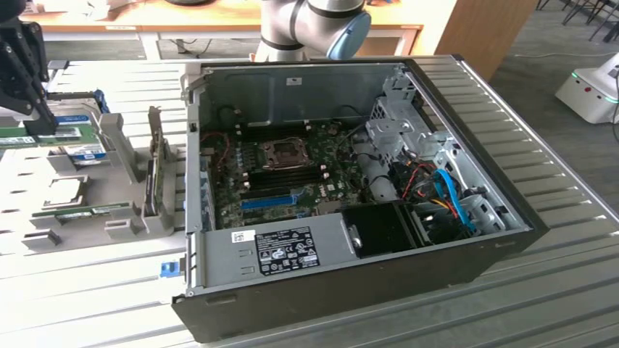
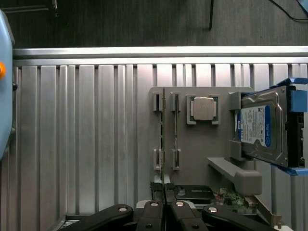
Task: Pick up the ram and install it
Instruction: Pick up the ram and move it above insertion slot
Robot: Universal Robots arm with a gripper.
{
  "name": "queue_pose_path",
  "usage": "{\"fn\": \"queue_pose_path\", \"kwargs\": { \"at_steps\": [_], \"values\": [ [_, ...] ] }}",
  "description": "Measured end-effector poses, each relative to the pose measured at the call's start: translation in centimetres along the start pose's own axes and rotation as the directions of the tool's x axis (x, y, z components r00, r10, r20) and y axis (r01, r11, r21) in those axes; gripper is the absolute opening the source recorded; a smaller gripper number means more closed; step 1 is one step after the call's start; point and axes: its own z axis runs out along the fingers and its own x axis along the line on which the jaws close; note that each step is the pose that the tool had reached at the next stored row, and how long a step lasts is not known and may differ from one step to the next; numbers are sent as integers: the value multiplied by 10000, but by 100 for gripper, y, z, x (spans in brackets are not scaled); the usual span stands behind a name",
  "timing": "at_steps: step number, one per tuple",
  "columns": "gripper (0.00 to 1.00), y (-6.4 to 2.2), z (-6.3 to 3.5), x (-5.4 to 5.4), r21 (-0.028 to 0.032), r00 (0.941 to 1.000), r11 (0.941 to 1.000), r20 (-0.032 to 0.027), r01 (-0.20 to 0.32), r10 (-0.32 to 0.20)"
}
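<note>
Hand (image 2: 163,190) is clenched on the ram (image 2: 163,139), fingers pinching the thin board from both sides. The ram is seen edge-on, running along the grey fixture (image 2: 202,149) just beside one pair of slot brackets; can't tell if it's seated or lifted clear. A second stick (image 2: 175,130) stands in the neighbouring slot, with a processor (image 2: 202,108) and a hard drive (image 2: 264,127) further along. The fixture sits at the exterior view's left on the slatted worktop (image 1: 551,283), beside the open PC case (image 1: 338,290) — the ram isn't in the case.
</note>
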Motion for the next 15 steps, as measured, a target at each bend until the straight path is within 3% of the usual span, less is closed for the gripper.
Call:
{"fn": "queue_pose_path", "kwargs": {
  "at_steps": [15],
  "values": [
    [12, -246, -8, -8, 1, 10000, 10000, 1, 0, 0]
  ]
}}
